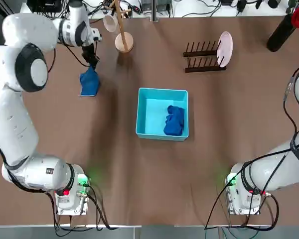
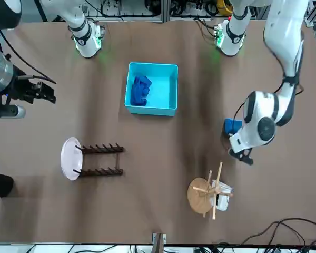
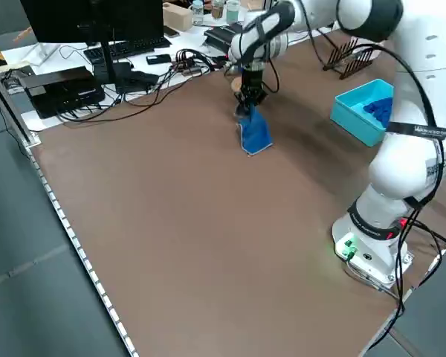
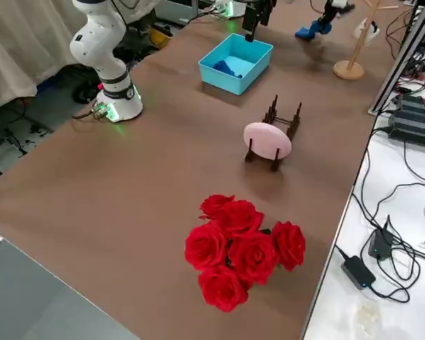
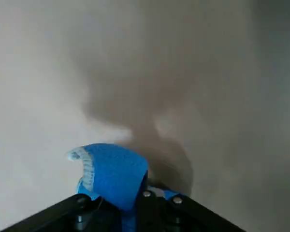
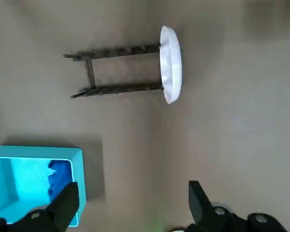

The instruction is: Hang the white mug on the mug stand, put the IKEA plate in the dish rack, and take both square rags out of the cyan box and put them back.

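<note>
Blue rag (image 1: pixel 89 81) pinched in left pincer (image 5: pixel 141 198), above brown table (image 1: pixel 139 184)

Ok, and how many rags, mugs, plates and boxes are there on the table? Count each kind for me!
Rags: 2, one blue rag in the left gripper, one blue rag in the cyan box
Mugs: 1, the white mug on the mug stand
Plates: 1, the plate in the dish rack
Boxes: 1, the cyan box
Total: 5
</note>
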